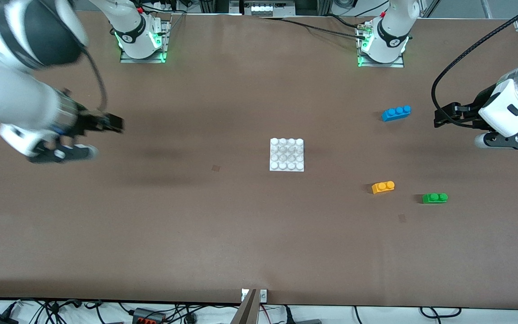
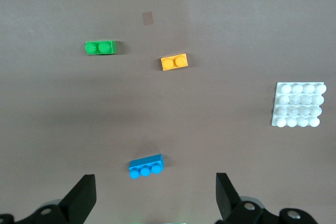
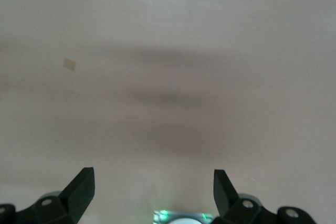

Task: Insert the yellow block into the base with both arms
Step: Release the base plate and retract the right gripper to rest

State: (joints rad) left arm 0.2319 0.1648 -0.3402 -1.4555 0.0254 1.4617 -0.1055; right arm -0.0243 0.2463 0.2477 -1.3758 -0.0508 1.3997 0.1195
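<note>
Left gripper (image 1: 441, 118), fingers spread and empty, hangs over the table (image 1: 196, 234) near the left arm's edge, much closer to the yellow block (image 1: 383, 186) than the right gripper (image 1: 115, 122), also spread and empty. The base (image 1: 287, 155) sits mid-table; the block lies between base and that edge, long axis parallel to the front edge.

orange-yellow block (image 1: 383, 186), white base (image 1: 287, 155), brown table (image 1: 196, 225)
</note>
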